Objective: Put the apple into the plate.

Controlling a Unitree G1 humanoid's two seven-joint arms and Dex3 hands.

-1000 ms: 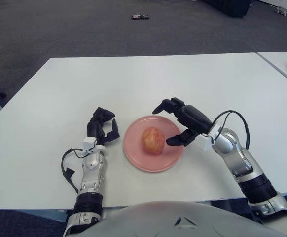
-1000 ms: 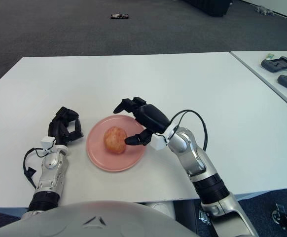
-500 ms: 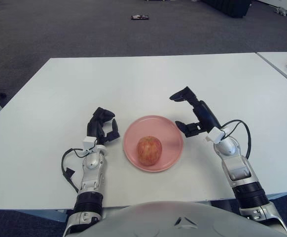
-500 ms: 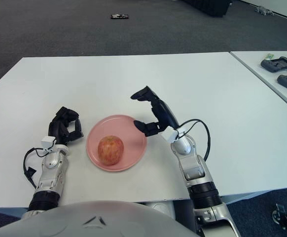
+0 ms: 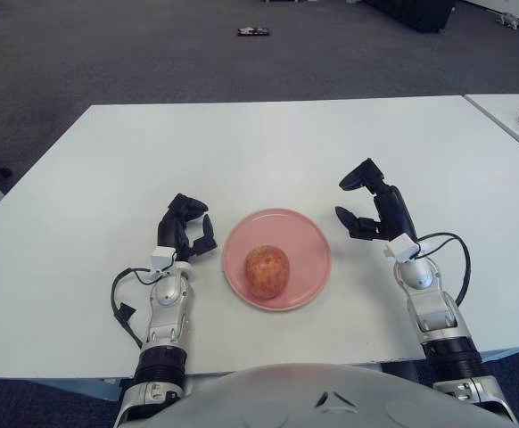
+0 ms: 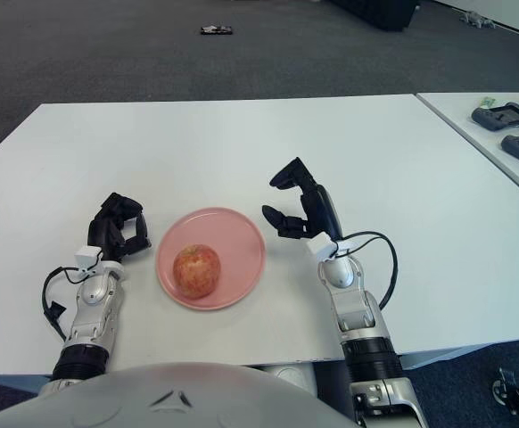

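Observation:
A red-yellow apple (image 5: 267, 271) lies in the round pink plate (image 5: 308, 247) near the table's front edge, toward the plate's front left. My right hand (image 5: 358, 201) is open and empty, raised just right of the plate and apart from it. My left hand (image 5: 186, 234) rests on the table just left of the plate with its fingers curled, holding nothing.
The white table (image 5: 268, 152) stretches far behind the plate. A second white table (image 6: 500, 134) at the right carries dark devices (image 6: 507, 116). A small dark object (image 5: 253, 31) lies on the carpet far behind.
My right hand has let go of the apple and drawn back to the right, off the plate. The apple rolled toward the plate's front left and settled. My left hand has not moved.

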